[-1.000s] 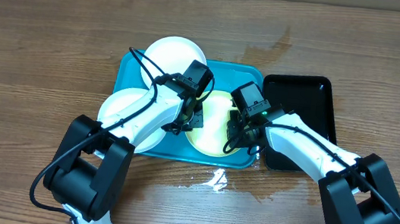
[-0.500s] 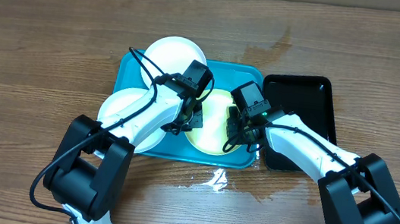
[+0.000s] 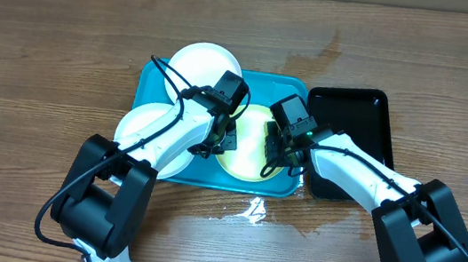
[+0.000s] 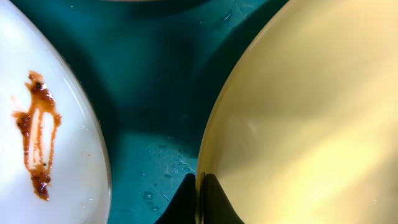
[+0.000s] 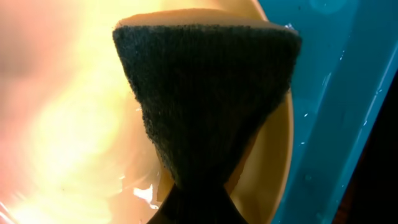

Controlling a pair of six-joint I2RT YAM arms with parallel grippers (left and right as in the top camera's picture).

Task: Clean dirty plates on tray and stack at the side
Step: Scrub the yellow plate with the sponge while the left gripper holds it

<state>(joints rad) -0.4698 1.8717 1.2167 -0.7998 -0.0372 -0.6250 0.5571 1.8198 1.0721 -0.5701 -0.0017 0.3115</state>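
A brown wooden bench [image 3: 46, 54] fills the overhead view, with the tray [image 3: 153, 78] at its middle, slightly toward the far edge, and a black tray [image 3: 356, 119] just beside it on the right. A wet patch [image 3: 251, 209] glistens between the tray and the near edge. Three plates sit on the tray: the far plate [image 3: 205, 60] laps over the far rim, the left plate [image 3: 138, 126] laps over the left rim, and the yellow plate [image 3: 249, 151] lies at the near right part. The left gripper [image 3: 226, 139] is clenched on the yellow plate's left rim (the left wrist view shows the rim pinched between both fingers [image 4: 186, 202]). In that view the left plate carries a brown smear [image 4: 37, 134]. The right gripper [image 3: 278, 154] grasps a dark sponge [image 5: 205, 93], squeezed narrow between its jaws and pressed on the yellow plate near its right rim
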